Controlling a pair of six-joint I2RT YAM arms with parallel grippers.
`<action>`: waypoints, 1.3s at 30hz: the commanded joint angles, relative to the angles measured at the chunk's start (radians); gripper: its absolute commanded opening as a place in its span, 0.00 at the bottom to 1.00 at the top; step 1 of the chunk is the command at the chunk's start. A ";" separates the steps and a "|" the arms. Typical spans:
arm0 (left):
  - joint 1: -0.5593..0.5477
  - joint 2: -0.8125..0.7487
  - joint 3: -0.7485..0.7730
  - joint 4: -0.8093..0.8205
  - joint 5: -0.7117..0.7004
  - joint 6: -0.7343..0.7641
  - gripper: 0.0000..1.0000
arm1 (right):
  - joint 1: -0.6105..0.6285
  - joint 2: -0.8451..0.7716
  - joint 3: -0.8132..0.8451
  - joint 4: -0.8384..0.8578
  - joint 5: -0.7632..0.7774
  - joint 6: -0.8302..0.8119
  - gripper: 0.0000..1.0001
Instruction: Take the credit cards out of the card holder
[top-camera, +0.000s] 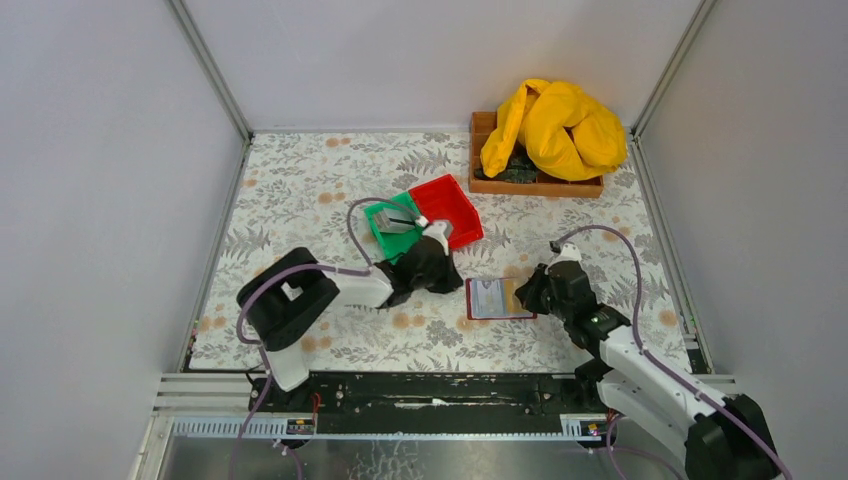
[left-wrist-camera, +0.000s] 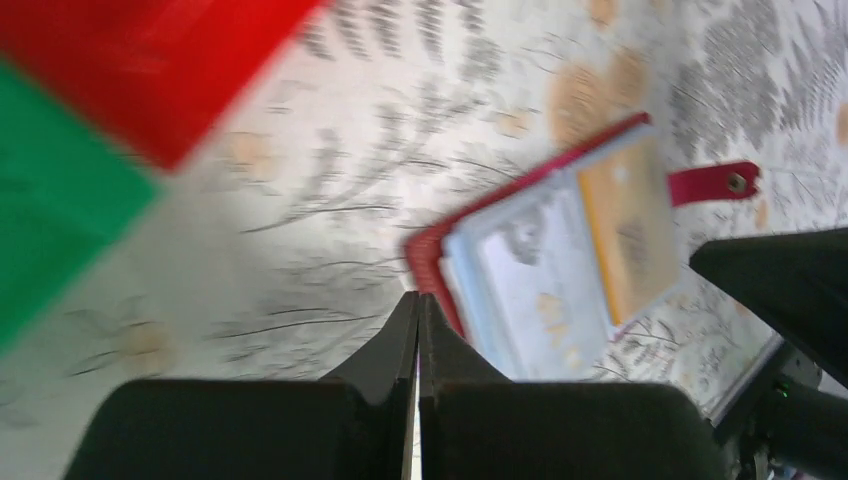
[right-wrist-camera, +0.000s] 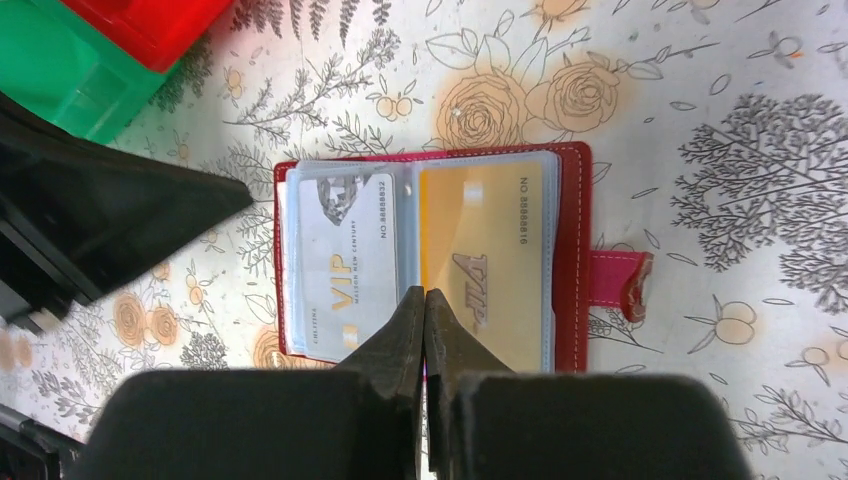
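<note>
Closed fingertips of the right hand (right-wrist-camera: 424, 295) are seen nearest, pressed together with nothing held, over the middle fold of the card holder (right-wrist-camera: 430, 220); the left hand (left-wrist-camera: 418, 300) is likewise closed and empty, just beside the card holder's edge nearest the bins. On the flowered surface (top-camera: 300, 200), a wooden tray (top-camera: 540, 187) heaped with yellow cloth (top-camera: 555, 125) is set at the far right, a red bin (top-camera: 450, 208) and a green bin (top-camera: 392, 243) are placed side by side near the middle, and the card holder is laid open between the hands. A silver card (right-wrist-camera: 345, 265) and a gold card (right-wrist-camera: 485, 260) are kept in its clear sleeves.
</note>
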 joint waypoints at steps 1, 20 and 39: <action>0.036 -0.074 -0.019 -0.024 0.048 0.029 0.00 | -0.005 0.063 -0.012 0.164 -0.059 -0.010 0.00; 0.036 0.021 -0.034 0.092 0.157 0.032 0.00 | -0.005 0.278 -0.024 0.369 -0.188 -0.048 0.18; 0.033 0.075 -0.020 0.139 0.198 0.014 0.00 | -0.012 0.348 -0.012 0.340 -0.162 -0.071 0.42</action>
